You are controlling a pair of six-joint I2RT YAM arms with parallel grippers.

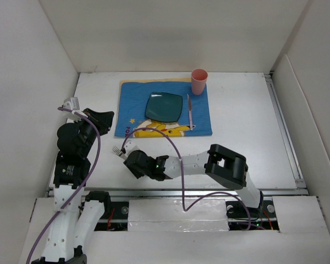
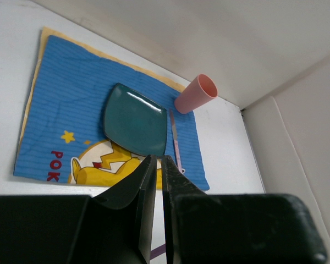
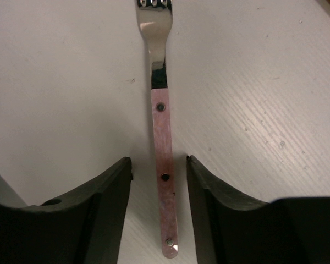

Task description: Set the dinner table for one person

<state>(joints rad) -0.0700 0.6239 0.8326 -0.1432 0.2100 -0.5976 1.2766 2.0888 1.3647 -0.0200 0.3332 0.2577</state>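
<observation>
Pink-handled fork (image 3: 164,165) flat on dinner table (image 1: 242,137) beneath right arm, at 7 o'clock of placemat (image 1: 132,104) | right gripper (image 3: 158,160) spread astride handle, clear both sides | left gripper (image 2: 159,158) pressed together, empty, at 9 o'clock | RISK: skid or spin on closing off-centre; missed pinch if too high above thin handle

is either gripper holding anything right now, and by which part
Nothing is held. The right gripper, open, straddles the fork at its pink handle without touching; the left gripper is shut and empty.
</observation>
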